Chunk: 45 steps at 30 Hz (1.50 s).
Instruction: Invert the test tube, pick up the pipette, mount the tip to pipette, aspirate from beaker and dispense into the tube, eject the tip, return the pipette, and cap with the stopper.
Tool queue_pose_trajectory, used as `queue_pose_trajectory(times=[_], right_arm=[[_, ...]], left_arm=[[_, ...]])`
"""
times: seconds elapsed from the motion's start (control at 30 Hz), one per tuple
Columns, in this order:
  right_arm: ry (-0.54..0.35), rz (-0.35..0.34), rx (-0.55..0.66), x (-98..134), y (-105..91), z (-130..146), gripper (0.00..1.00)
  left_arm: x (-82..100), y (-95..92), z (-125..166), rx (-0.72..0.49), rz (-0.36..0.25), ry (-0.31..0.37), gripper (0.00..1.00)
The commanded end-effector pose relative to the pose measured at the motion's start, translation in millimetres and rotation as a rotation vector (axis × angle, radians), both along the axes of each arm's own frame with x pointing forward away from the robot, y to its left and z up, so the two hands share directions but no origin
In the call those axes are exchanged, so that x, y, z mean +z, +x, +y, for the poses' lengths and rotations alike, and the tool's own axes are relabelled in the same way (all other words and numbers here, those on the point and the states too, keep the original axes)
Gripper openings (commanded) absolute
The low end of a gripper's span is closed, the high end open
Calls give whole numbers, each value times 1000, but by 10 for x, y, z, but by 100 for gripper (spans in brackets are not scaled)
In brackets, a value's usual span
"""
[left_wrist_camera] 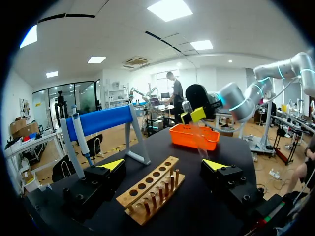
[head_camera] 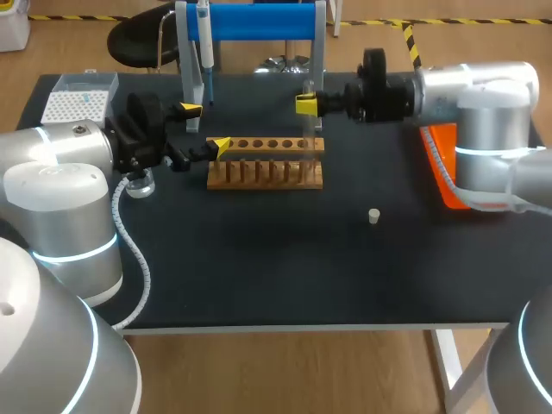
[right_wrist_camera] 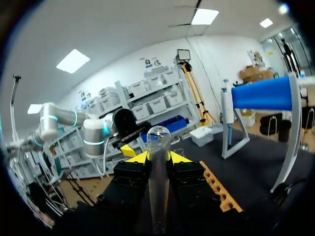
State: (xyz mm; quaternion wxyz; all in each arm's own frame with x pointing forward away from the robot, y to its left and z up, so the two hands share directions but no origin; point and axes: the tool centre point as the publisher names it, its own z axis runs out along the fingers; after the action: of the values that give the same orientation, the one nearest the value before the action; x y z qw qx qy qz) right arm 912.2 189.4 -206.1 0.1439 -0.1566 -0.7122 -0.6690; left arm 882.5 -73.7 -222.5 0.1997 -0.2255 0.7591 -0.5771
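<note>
A clear test tube (head_camera: 308,136) stands upside down over the right end of the wooden rack (head_camera: 266,164), with my right gripper (head_camera: 306,104) shut on its upper part. In the right wrist view the tube (right_wrist_camera: 158,177) sits between the yellow tips of the right gripper (right_wrist_camera: 158,157), rounded end showing. My left gripper (head_camera: 205,127) hangs open at the rack's left end, holding nothing. In the left wrist view the rack (left_wrist_camera: 152,189) lies ahead of the left gripper (left_wrist_camera: 163,167). The pipette (head_camera: 205,43) hangs on the blue stand (head_camera: 259,21). The small stopper (head_camera: 373,216) lies on the table to the right.
A white tip box (head_camera: 80,102) sits at the back left. A glass beaker (head_camera: 140,183) stands under my left arm. An orange tray (head_camera: 442,159) lies under my right arm.
</note>
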Motion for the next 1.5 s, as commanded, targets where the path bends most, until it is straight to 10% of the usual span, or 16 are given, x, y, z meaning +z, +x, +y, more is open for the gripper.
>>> queue_pose_trajectory(times=[0.03, 0.3, 0.53, 1.27, 1.5], right_arm=[[-65, 521, -38, 18, 39, -14, 0], [-68, 884, -38, -44, 65, -28, 0], [-71, 1049, -24, -101, 54, -40, 0], [1, 1012, 3, -140, -2, -82, 0], [8, 1140, 24, -160, -10, -82, 0]], left_arm=[[-12, 0, -10, 3, -3, -1, 100], [-12, 0, -10, 3, -3, -1, 100], [-12, 0, -10, 3, -3, -1, 100], [-12, 0, -10, 3, -3, -1, 100], [-12, 0, -10, 3, -3, -1, 100]])
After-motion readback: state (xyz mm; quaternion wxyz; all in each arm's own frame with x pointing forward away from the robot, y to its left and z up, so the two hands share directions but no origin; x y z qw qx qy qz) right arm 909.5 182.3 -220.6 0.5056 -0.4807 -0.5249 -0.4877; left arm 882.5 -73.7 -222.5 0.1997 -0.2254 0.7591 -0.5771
